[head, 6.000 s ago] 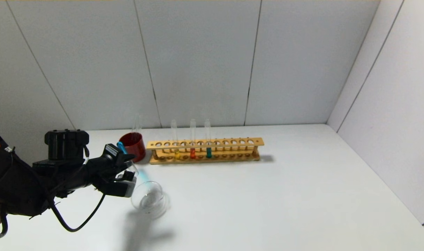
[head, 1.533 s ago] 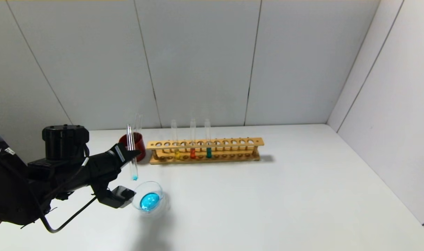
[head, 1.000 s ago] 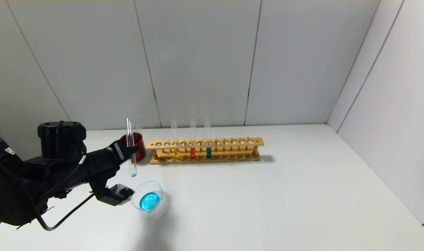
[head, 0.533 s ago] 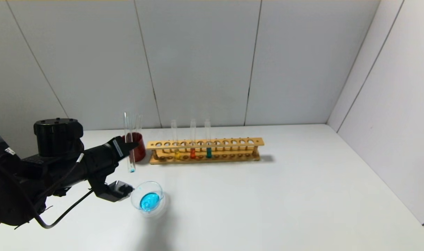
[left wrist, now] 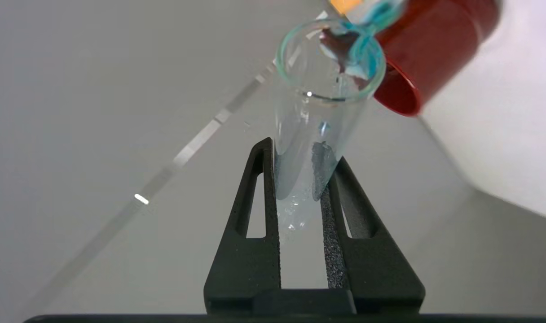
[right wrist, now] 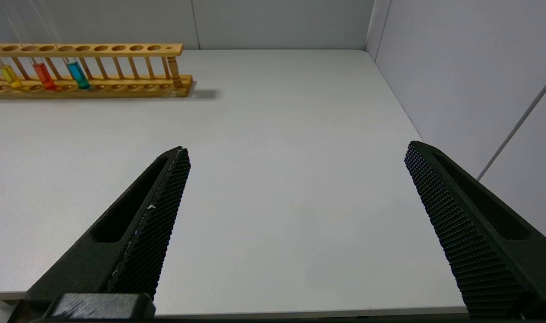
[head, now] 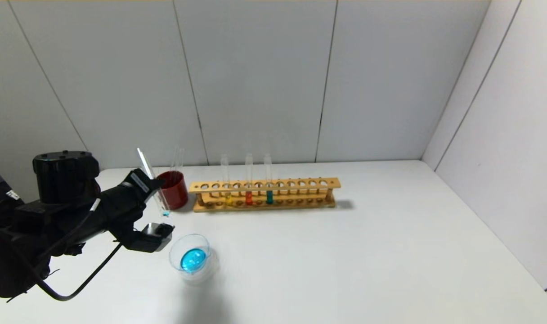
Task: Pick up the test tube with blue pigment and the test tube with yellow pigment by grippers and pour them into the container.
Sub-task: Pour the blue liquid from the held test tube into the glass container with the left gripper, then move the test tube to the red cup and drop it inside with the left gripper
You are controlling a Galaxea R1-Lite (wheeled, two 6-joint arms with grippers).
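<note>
My left gripper [head: 153, 185] is shut on the test tube with blue pigment [head: 153, 184], held in the air left of the red cup, tilted, open end down, with only a trace of blue in it. In the left wrist view the fingers [left wrist: 300, 152] clamp the tube [left wrist: 327, 89]. The container [head: 208, 266], a clear glass dish, sits on the table below and to the right with a pool of blue liquid in it. The test tube with yellow pigment [head: 227, 182] stands in the wooden rack [head: 300, 183], also seen in the right wrist view [right wrist: 8, 74]. My right gripper [right wrist: 295, 150] is open and empty above the table's near right part.
A dark-red cup [head: 173, 191] with an empty tube in it stands left of the rack, close to the held tube [left wrist: 430, 49]. An orange-red tube [head: 248, 180] and a teal-green tube [head: 268, 180] stand in the rack. Walls close the back and right.
The tube was tipped over the dish and blue liquid went into it. Since then my left gripper has lifted, tilting the tube.
</note>
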